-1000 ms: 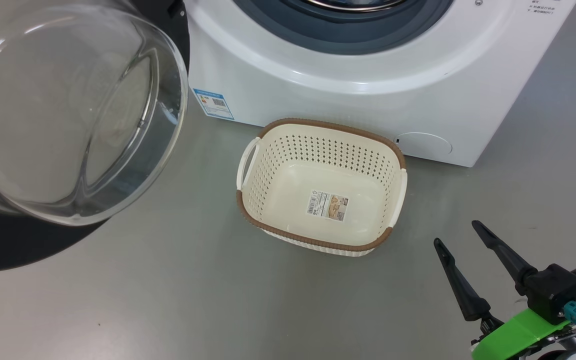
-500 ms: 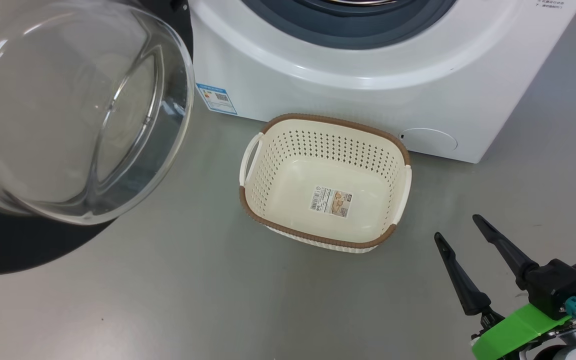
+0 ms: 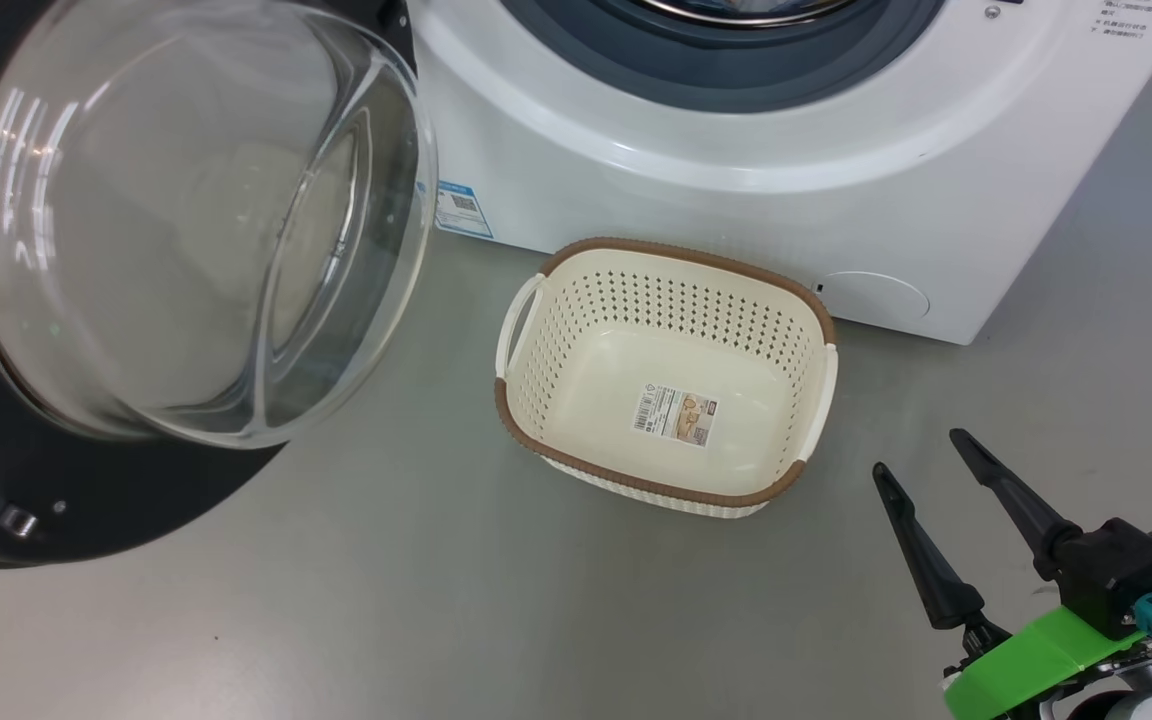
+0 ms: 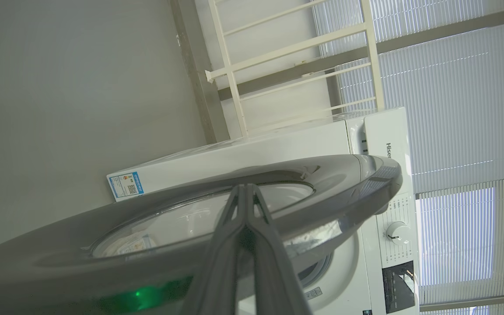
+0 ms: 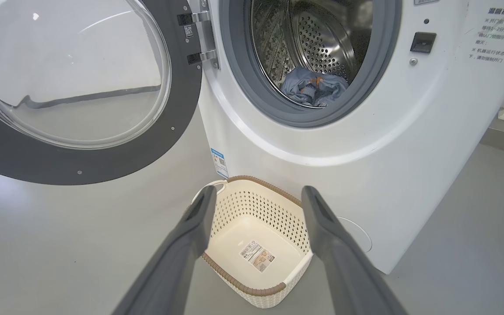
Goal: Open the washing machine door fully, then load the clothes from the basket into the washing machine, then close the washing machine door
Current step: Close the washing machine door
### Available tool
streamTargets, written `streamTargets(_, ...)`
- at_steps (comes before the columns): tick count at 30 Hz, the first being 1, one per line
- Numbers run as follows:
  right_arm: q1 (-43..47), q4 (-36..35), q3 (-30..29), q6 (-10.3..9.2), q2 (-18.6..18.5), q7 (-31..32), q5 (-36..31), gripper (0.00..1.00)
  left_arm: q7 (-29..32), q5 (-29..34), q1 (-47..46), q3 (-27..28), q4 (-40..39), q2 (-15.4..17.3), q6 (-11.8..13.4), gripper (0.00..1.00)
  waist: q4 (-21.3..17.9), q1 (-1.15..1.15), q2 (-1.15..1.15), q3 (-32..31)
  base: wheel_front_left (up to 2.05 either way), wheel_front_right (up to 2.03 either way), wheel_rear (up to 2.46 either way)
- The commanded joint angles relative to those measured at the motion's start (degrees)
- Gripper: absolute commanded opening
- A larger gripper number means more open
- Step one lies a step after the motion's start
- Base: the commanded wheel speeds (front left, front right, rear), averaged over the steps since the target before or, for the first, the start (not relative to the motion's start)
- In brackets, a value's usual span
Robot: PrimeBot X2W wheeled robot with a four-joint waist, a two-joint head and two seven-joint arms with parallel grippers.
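Basket (image 3: 681, 252) on the floor just in front of the washing machine (image 3: 736, 190) is bare down to its label. The clothes (image 5: 313, 87) lie low in the drum (image 5: 322, 39), behind the grey gasket (image 5: 234, 65). So loading looks done, and the step in hand is judged to be shutting the door (image 3: 136, 500), which stands swung wide to the machine's left on its hinge (image 5: 199, 37). Your left gripper (image 4: 246, 188) has its fingers pressed together, holding nothing, tips against or just off the door's outer face; contact cannot be told. Your right gripper (image 3: 918, 452) hangs with fingers spread wide and empty, high above the floor to the right of the basket. Push with the closed left fingers on the dark ring, well out from the hinge and not on the glass bowl. Follow the door's arc so the tips do not skid. Keep the right arm back from the opening. The fabric sits near the gasket lip, so watch for pinching. Press on until the latch catches.
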Motion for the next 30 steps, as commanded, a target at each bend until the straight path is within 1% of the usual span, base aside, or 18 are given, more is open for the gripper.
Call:
streamTargets(1,-0.7,-1.3,1.0,0.09,0.0,-0.5,0.8,1.00,1.5,-0.4,0.3,1.4,-2.6,2.8,-0.6,0.00,0.2,0.00,0.00,-0.3,0.00,0.00,0.00)
streamTargets(10,-0.2,-0.9,0.8,0.09,0.9,-1.1,0.8,1.00,5.0,-0.7,4.5,0.1,-9.1,1.9,-1.5,0.00,0.4,0.00,0.00,-1.5,0.00,0.00,0.00)
streamTargets(17,0.3,-0.2,0.5,0.09,2.1,-2.0,0.8,1.00,7.7,-0.8,7.6,-1.6,-15.9,1.0,-1.9,0.00,-0.2,0.00,0.00,-3.1,0.00,0.00,0.00)
streamTargets(24,0.9,1.1,0.6,0.09,3.8,-3.4,0.7,1.00,9.5,-1.0,10.8,-2.8,-20.9,0.4,-1.4,0.00,-2.1,0.00,0.00,-5.2,0.00,0.00,0.00)
streamTargets(30,1.3,2.2,0.4,0.09,5.2,-4.6,0.6,1.00,10.5,-0.9,12.6,-3.7,-23.6,0.1,-0.8,0.00,-4.8,0.00,0.00,-6.9,0.00,0.00,0.00)
